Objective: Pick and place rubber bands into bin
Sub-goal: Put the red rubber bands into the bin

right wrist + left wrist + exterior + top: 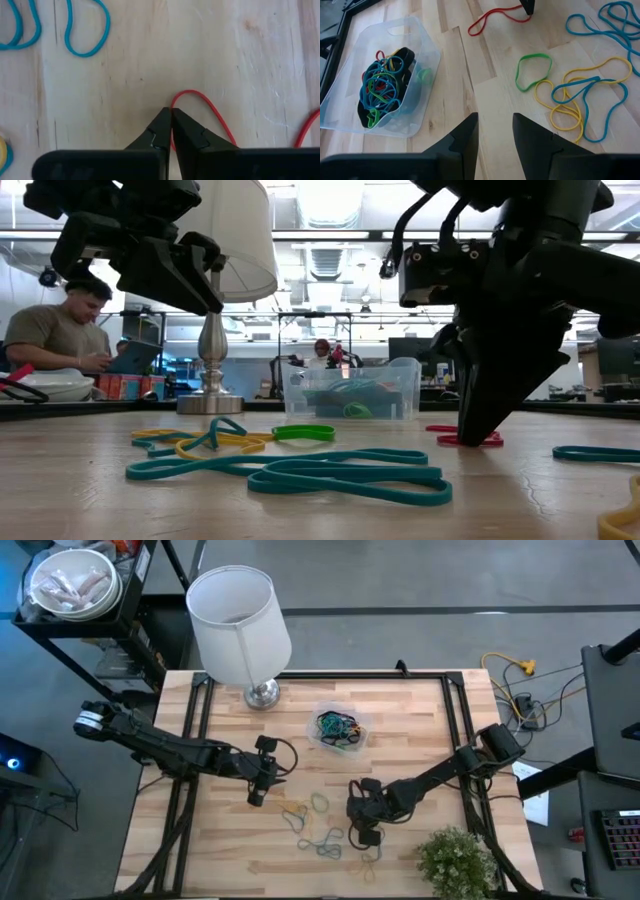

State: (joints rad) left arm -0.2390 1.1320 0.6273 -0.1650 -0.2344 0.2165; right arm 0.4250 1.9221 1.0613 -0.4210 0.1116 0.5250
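Note:
Loose rubber bands lie flat on the wooden table: a green one (532,70), yellow ones (565,112), blue ones (600,25) and a red one (212,116). More bands fill the clear bin (365,735) at the table's middle, toward the far side. My right gripper (171,111) stands at the table's near right, fingertips down on the wood, shut on the red band. My left gripper (495,127) hangs open above the table, left of the loose bands and nearer than the bin (427,47), holding nothing. My right gripper pinches the red band at one end of its loop (177,96) between its two fingertips. The fingers come steeply from above, tips (478,435) at the table top. The band (490,17) lies slack and flat on the wood.
A white-shaded lamp (240,625) stands at the far edge left of the bin. A small green plant (455,860) sits at the near right corner. A white bowl (70,585) rests on a shelf off the table's far left. A person (60,330) sits beyond the table.

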